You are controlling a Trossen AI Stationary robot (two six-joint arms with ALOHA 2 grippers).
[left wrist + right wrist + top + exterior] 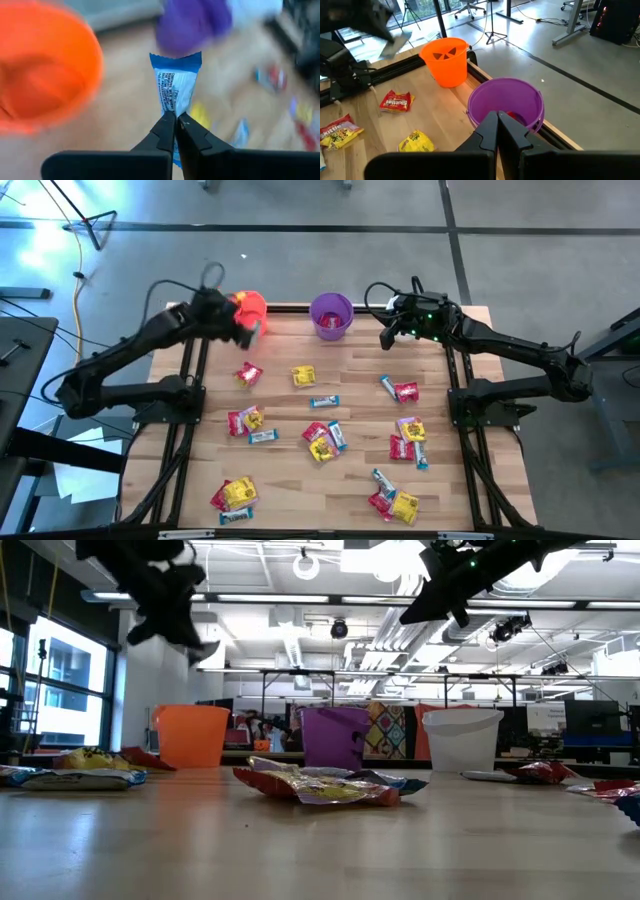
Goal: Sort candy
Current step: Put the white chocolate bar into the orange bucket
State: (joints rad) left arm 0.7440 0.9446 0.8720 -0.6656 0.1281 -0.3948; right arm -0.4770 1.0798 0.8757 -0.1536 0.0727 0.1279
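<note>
Just beside the orange cup (42, 70), the left gripper (175, 120) is clenched on a blue-and-white bar (176, 85), holding it up off the table (290, 480). The right gripper (498, 120) hangs pinched shut and empty to the right of the purple cup (505, 102), where something red lies inside. Most candy (322, 442) is scattered below and beyond both grippers, so the sorting looks barely started.

Only one brand reads — "Skittles" — on the red packet (396, 102).
</note>
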